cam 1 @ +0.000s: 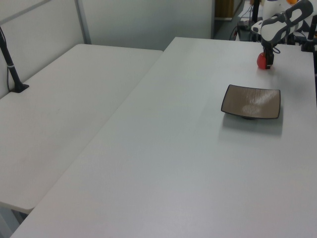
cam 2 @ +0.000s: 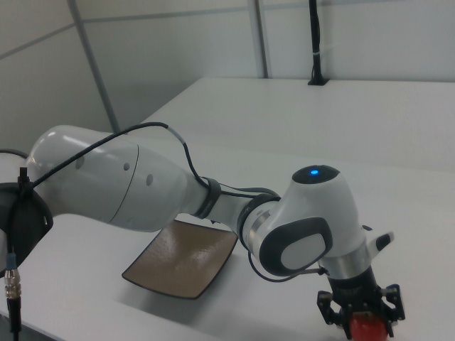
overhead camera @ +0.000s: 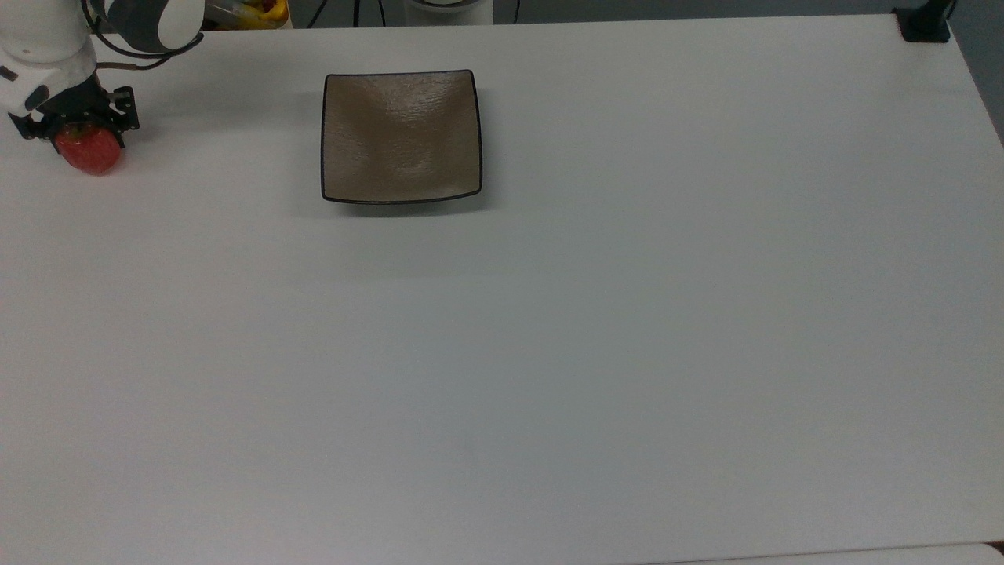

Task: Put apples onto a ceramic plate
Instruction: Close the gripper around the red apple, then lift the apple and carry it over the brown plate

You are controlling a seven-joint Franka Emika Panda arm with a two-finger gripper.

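Fingers [overhead camera: 76, 125]: black, two, lowered either side of the apple [overhead camera: 89, 153] near the tabletop's far-left corner in the top view; they sit spread about the fruit's upper half, one at each flank, and whether they already press on it cannot be told. In the right view the gripper [cam 2: 361, 310] stands straight above the apple [cam 2: 368, 328], wrist vertical, red showing between and below the fingers. Apple: small, red, roundish, no long axis to speak of, resting on the tabletop [overhead camera: 549, 353] directly beneath the fingers; in the left view it shows at the far end of the tabletop, under the arm [cam 1: 277, 25]. Judgement: the grasp is the step in hand; closing and lifting come before any transfer. Plate [overhead camera: 401, 136]: square, brown, black-rimmed, corners upturned, bare; well apart from the apple, toward the top view's right along the far edge; in the left view the plate [cam 1: 251, 101] lies nearer the camera than the fruit. Judgement: the carry runs parallel to the far edge, with nothing standing on the tabletop between apple and plate; only the plate's raised rim needs clearing. Surroundings: a second tabletop [cam 1: 59, 109] adjoining in the left view's left, a black post [cam 1: 11, 64] upon it; clutter beyond the far edge in the top view, too small to name.
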